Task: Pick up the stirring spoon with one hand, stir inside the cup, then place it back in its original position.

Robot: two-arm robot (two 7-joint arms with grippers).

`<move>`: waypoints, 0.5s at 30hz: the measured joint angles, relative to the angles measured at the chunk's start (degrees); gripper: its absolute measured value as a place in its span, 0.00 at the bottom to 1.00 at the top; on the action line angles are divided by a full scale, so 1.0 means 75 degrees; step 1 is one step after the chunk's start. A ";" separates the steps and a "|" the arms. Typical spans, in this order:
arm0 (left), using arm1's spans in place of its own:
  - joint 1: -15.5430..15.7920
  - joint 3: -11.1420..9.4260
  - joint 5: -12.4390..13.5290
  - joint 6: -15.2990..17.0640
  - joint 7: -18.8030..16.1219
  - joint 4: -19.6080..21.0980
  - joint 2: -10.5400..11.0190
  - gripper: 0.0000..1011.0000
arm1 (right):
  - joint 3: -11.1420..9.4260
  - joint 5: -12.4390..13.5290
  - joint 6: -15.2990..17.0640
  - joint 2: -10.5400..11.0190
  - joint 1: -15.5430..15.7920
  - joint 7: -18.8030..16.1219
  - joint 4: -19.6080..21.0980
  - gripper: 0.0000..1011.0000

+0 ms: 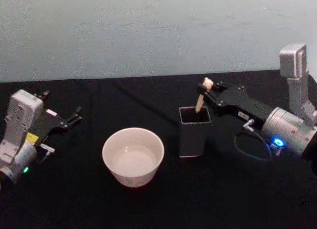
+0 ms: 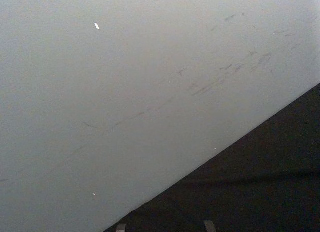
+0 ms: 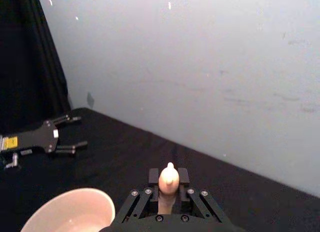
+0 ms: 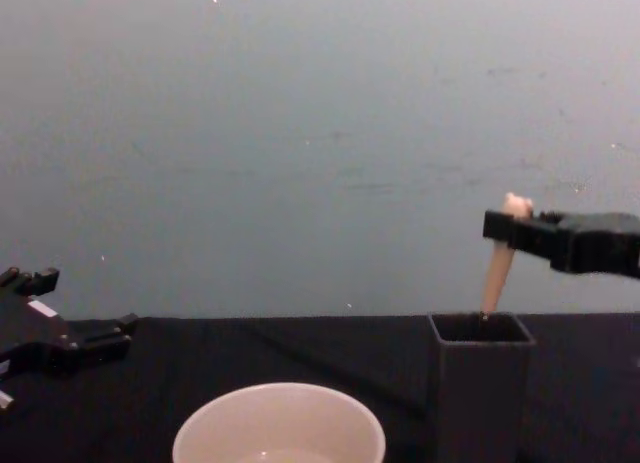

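The stirring spoon point(image 1: 202, 96) stands tilted in the dark grey square holder point(image 1: 194, 132), its bowl hidden inside. Only the beige handle and knob point(image 4: 497, 268) stick out. My right gripper point(image 1: 204, 95) reaches in from the right and is shut on the handle just under the knob, which the right wrist view shows between the fingers point(image 3: 169, 182). The cream-white cup point(image 1: 132, 155) stands left of the holder, nearer the front, and apart from it. My left gripper point(image 1: 62, 108) rests open at the far left of the table, holding nothing.
A black cloth covers the table point(image 1: 233, 199), with a pale wall point(image 1: 148, 31) behind it. A thin cable point(image 1: 247, 150) loops under the right wrist. Bare cloth lies between the cup and the left gripper and in front of the holder.
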State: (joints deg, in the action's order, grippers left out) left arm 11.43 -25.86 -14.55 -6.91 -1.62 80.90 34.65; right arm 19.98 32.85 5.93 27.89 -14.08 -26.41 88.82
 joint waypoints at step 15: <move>0.0000 0.0000 0.0000 0.0000 0.0000 0.0000 0.0000 0.99 | -0.0350 0.0418 0.0199 0.0258 -0.0078 0.0341 0.0843 0.22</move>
State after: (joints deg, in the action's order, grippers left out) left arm 11.43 -25.86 -14.55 -6.91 -1.62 80.90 34.64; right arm 17.36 35.99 7.42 29.83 -14.66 -23.85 95.14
